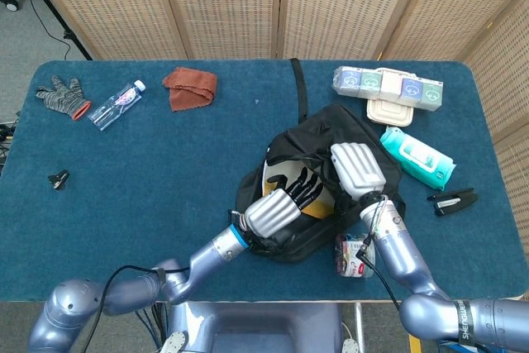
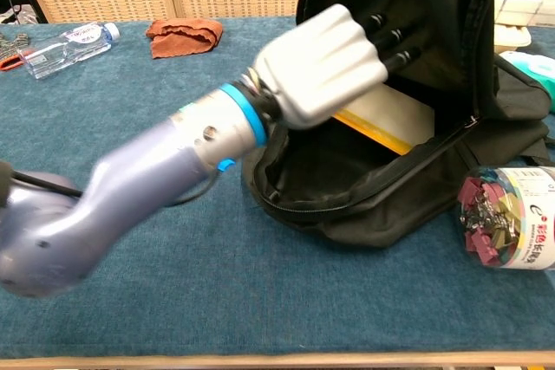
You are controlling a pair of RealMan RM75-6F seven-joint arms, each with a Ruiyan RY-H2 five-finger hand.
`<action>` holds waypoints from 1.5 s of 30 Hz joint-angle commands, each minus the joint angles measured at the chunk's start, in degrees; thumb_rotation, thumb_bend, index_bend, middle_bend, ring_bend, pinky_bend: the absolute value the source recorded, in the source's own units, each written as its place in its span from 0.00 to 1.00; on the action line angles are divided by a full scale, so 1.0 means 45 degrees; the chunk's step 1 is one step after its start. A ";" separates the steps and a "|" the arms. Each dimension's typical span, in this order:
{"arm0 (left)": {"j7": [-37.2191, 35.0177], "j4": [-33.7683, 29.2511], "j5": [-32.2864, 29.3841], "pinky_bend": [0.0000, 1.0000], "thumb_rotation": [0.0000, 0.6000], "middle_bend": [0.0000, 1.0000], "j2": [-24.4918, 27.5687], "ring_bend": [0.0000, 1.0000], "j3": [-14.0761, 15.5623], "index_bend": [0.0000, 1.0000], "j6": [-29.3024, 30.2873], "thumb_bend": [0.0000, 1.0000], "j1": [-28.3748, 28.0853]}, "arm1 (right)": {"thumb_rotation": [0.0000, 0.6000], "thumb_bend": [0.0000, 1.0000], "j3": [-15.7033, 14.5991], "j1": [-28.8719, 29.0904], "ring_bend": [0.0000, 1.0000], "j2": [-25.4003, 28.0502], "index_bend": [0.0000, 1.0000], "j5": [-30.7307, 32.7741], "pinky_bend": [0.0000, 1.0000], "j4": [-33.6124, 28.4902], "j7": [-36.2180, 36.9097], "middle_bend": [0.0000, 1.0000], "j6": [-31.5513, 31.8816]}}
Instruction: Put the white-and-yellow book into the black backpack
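The black backpack (image 1: 326, 150) lies right of the table's middle, its mouth held wide open (image 2: 416, 15). The white-and-yellow book (image 2: 383, 119) lies slanted inside the opening; in the head view only a part of the book (image 1: 320, 204) shows. My left hand (image 2: 316, 62) hovers at the mouth just above the book, with dark fingers (image 2: 392, 34) spread and nothing in them. From the head view the left hand (image 1: 277, 204) sits at the bag's front left rim. My right hand (image 1: 357, 169) grips the backpack's upper flap and keeps it lifted.
A jar of binder clips (image 2: 507, 218) lies right beside the bag's front corner. A teal wipes pack (image 1: 417, 156), a black stapler (image 1: 453, 201) and tissue packs (image 1: 387, 84) lie to the right. A brown cloth (image 1: 190, 88), a water bottle (image 1: 116, 105) and a grey glove (image 1: 59, 95) lie far left.
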 commanded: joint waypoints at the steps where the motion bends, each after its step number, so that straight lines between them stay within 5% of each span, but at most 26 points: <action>1: -0.1339 -0.1275 0.0317 0.58 1.00 0.07 0.1443 0.15 0.0623 0.11 0.0416 0.14 0.0468 | 1.00 1.00 0.0068 0.0072 0.73 -0.0099 0.62 0.0186 0.71 0.0314 0.0144 0.70 0.0002; 8: -0.4395 -0.2183 0.1150 0.58 1.00 0.08 0.3590 0.16 0.1550 0.17 0.1973 0.14 0.1281 | 1.00 1.00 0.0301 0.0291 0.73 -0.0138 0.62 0.0718 0.71 0.0719 0.0249 0.70 -0.0021; 17: -0.7429 -0.1717 0.1756 0.58 1.00 0.13 0.5553 0.21 0.2112 0.25 0.4311 0.14 0.2398 | 1.00 1.00 0.0276 0.0522 0.73 -0.0417 0.63 0.1330 0.71 0.0782 0.0143 0.70 0.0025; 33: -1.1871 0.0490 -0.0593 0.58 1.00 0.13 0.7170 0.20 0.1609 0.27 0.5549 0.14 0.4702 | 1.00 0.99 -0.1185 0.0576 0.68 -0.2787 0.59 0.0224 0.66 0.0938 -0.0386 0.66 0.0606; 34: -1.2107 0.0745 -0.0767 0.58 1.00 0.13 0.7188 0.20 0.1541 0.27 0.5582 0.14 0.4848 | 1.00 0.92 -0.1458 0.0542 0.63 -0.3086 0.55 -0.0069 0.62 0.0873 -0.0307 0.62 0.0377; 37: -1.2676 0.1182 -0.0960 0.58 1.00 0.13 0.7133 0.20 0.1437 0.27 0.5657 0.14 0.5037 | 1.00 0.19 -0.1868 0.0463 0.22 -0.3144 0.20 -0.0401 0.27 0.0724 -0.0074 0.23 -0.0330; 38: -1.2817 0.1307 -0.1022 0.58 1.00 0.13 0.7107 0.20 0.1405 0.27 0.5654 0.14 0.5084 | 1.00 0.03 -0.1903 0.0450 0.09 -0.3124 0.09 -0.0436 0.15 0.0637 0.0020 0.10 -0.0503; 41: -1.3200 0.1758 -0.1213 0.58 1.00 0.13 0.6955 0.20 0.1309 0.27 0.5590 0.14 0.5214 | 1.00 0.00 -0.1913 0.0314 0.00 -0.3201 0.00 -0.0871 0.01 0.0426 0.0463 0.00 -0.0728; 45: -1.3571 0.2054 -0.1451 0.58 1.00 0.13 0.6757 0.20 0.1163 0.27 0.5497 0.14 0.5327 | 1.00 0.00 -0.2047 0.0134 0.00 -0.3341 0.00 -0.1563 0.00 0.0326 0.0777 0.00 -0.0798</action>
